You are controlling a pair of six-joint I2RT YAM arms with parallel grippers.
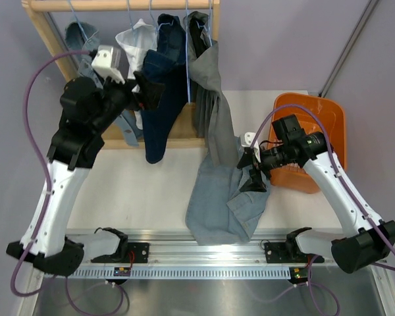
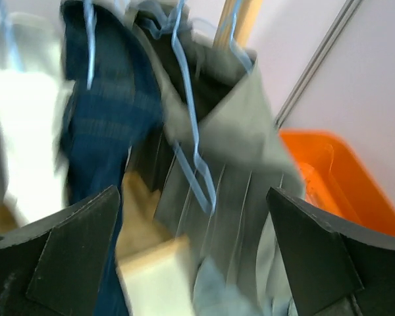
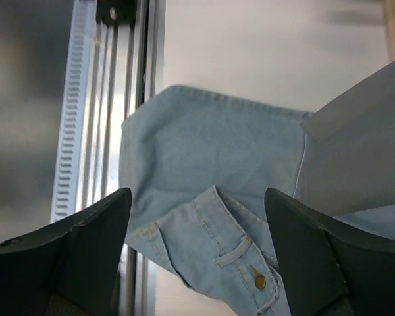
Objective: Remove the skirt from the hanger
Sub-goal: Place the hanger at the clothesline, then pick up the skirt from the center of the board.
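A grey pleated skirt [image 1: 214,99] hangs down from the wooden rail to the table, draped over a thin blue wire hanger [image 1: 187,66]. The left wrist view shows the skirt [image 2: 250,131] and hanger [image 2: 194,151] close ahead. My left gripper [image 1: 150,89] is raised beside the hanging clothes, left of the skirt, open and holding nothing [image 2: 192,224]. My right gripper [image 1: 251,168] hovers open over a light-blue denim garment [image 1: 220,201] lying on the table where the skirt's lower end [image 3: 362,138] meets it. Nothing sits between the right gripper's jaws [image 3: 197,217], and the denim [image 3: 204,164] lies below.
A wooden rack [image 1: 118,5] carries a navy garment [image 1: 159,99], a white shirt [image 1: 135,43] and a pale denim piece [image 1: 79,33]. An orange bin [image 1: 316,122] stands at the right. A metal rail [image 1: 204,253] runs along the near edge.
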